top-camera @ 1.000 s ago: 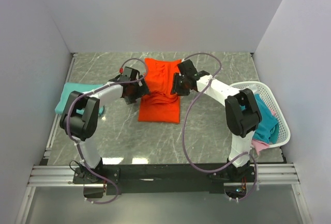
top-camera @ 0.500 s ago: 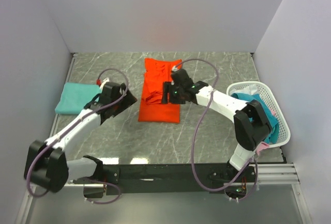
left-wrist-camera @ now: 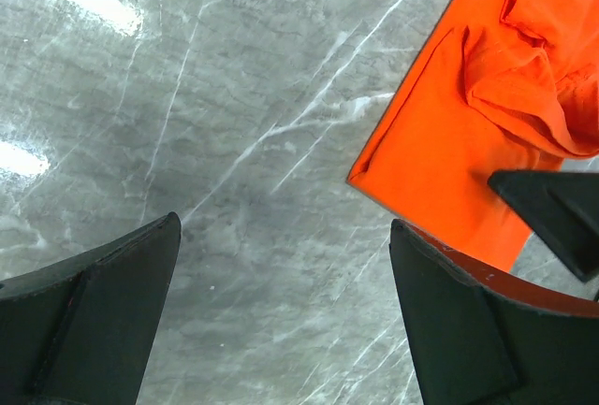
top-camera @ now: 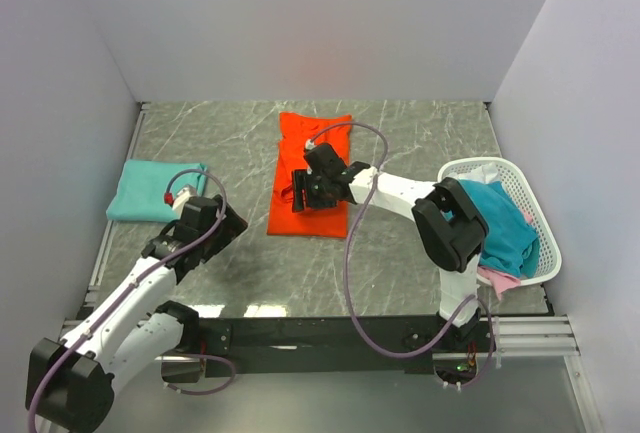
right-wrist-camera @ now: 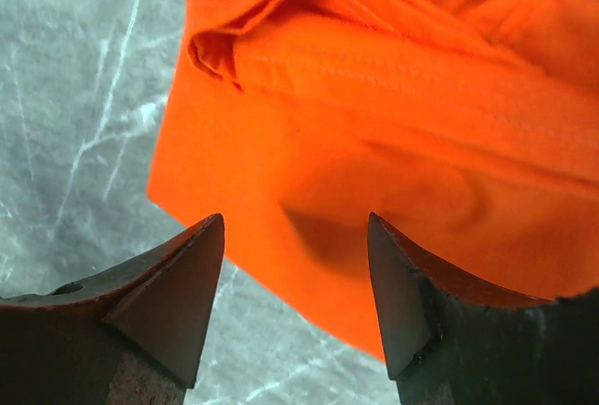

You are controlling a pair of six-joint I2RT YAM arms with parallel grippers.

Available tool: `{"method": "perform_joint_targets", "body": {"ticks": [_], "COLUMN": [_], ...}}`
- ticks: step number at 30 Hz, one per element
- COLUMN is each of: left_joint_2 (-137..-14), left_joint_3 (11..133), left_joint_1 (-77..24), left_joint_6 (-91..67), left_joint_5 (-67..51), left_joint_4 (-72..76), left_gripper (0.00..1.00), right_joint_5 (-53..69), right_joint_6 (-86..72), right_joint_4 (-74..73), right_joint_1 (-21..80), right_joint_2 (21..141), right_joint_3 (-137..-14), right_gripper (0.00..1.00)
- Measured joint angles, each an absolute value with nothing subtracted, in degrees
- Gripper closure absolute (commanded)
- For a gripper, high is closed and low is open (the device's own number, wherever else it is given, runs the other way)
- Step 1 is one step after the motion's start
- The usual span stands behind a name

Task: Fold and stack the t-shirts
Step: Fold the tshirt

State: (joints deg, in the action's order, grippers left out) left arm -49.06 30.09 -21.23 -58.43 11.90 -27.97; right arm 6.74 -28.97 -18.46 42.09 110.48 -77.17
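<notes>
Though rumpled, orange-red t-shirt (top-camera: 318,221) plain.

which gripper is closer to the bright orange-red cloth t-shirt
Right. The right gripper hovers open directly over the left part of the bright orange-red cloth t-shirt. The left gripper is open above the bare grey marble-patterned table, off the shirt's near-left corner.

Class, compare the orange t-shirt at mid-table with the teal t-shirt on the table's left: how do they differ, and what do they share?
The orange t-shirt is long, with cloth bunched across its middle; the teal t-shirt is shorter, flat and neatly squared. The orange one lies mid-table, the teal one near the left edge. Both are plain cloth resting on the table.
</notes>
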Motion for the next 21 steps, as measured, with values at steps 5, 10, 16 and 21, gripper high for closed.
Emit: {"method": "perform_joint_targets", "body": {"ticks": [5,10,16,21], "left_joint_2": [-48.5,-48.5,-48.5,-48.6], "left_joint_3": [29.4,29.3,28.7,28.3], "left_joint_1": [-21.2,-21.2,-21.2,-21.2], "left_joint_6": [-58.4,-58.4,-58.4,-58.4], "left_joint_5": [11.9,11.9,11.8,11.8], "left_joint_4": [-27.7,-27.6,-27.0,-27.1], "left_gripper": [0.01,0.01,0.01,0.01], "right_joint_5": [5.5,3.7,1.5,-0.5], "right_joint_6": [-28.6,-28.6,-28.6,-28.9], "right_joint_4": [-16.5,-14.3,-12.4,-10.5], "right_joint_1": [42.1,42.1,42.0,41.3], "right_joint_2": [112.7,114.9,115.7,116.1], "right_joint_3": [-79.2,-79.9,-80.4,-82.2], "right_gripper": [0.3,0.31,0.31,0.32]}}
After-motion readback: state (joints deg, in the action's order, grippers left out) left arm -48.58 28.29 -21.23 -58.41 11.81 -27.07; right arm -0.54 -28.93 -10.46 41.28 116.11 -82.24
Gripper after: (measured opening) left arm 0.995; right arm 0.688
